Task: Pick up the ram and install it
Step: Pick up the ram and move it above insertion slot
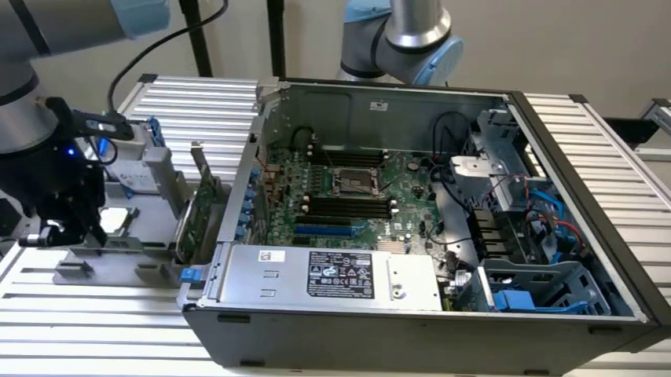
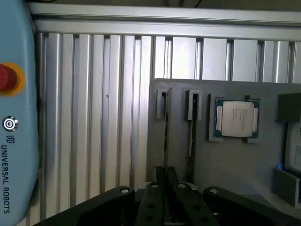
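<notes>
Exterior view: the arm stands at the exterior view's left, wrist pointing down, with the gripper (image 1: 68, 234) low over the gray fixture (image 1: 115, 263). The open computer case (image 1: 419, 314) lies to the right. Wrist view: past the teach pendant (image 2: 14, 117), the ram (image 2: 166, 136) hangs edge-on clear of its fixture slot, its near end clamped between the narrowly closed fingers (image 2: 172, 181). A second board (image 2: 192, 136) and a processor (image 2: 236, 118) follow.

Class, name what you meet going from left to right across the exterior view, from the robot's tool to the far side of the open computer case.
tool → green expansion card standing beside the case → processor socket on the motherboard → blue drive caddy in the case's corner.
</notes>
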You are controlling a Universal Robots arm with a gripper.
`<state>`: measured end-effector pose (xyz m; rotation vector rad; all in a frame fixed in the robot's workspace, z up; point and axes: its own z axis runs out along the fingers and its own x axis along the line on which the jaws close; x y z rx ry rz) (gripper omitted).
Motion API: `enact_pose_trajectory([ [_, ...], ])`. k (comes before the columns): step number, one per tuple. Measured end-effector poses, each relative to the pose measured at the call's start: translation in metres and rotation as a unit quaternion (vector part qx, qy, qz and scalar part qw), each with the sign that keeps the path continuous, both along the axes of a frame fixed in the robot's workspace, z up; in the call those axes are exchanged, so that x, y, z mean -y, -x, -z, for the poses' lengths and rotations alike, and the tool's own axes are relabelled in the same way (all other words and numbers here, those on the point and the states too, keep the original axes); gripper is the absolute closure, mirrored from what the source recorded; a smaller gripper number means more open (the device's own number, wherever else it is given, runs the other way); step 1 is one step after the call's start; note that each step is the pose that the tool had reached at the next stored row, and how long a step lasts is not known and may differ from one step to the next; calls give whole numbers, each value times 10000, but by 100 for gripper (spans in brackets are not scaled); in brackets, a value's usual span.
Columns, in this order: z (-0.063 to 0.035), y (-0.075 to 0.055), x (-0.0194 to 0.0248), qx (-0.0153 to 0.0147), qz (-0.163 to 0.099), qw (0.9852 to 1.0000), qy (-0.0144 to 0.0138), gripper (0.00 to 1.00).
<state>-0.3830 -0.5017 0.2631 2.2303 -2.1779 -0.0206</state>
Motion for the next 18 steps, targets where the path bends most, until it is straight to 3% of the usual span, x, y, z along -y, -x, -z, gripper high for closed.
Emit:
enact_pose_trajectory([
  [8, -366, -97, -2, -1, 0, 10000, 1, 100],
  [18, -760, -398, -7, 0, 1, 10000, -4, 100],
])
